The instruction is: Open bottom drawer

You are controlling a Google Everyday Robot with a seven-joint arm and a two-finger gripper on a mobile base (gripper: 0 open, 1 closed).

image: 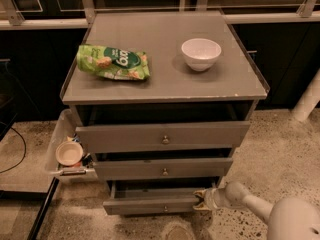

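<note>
The bottom drawer [150,205] is the lowest and narrowest of three grey fronts, with a small round knob [165,208] at its centre. It stands pulled out a little, showing a dark gap above its front. My gripper [199,200] is at the drawer's right end, at the top corner of the front, with its pale fingers against that edge. My white arm [250,204] reaches in from the lower right. The middle drawer [162,168] and the top drawer [162,136] also stand slightly out.
A green snack bag [114,62] and a white bowl [201,53] lie on the grey cabinet top [165,79]. A side tray [62,151] on the left holds a small white cup [69,153]. A white post [307,101] stands at right on the speckled floor.
</note>
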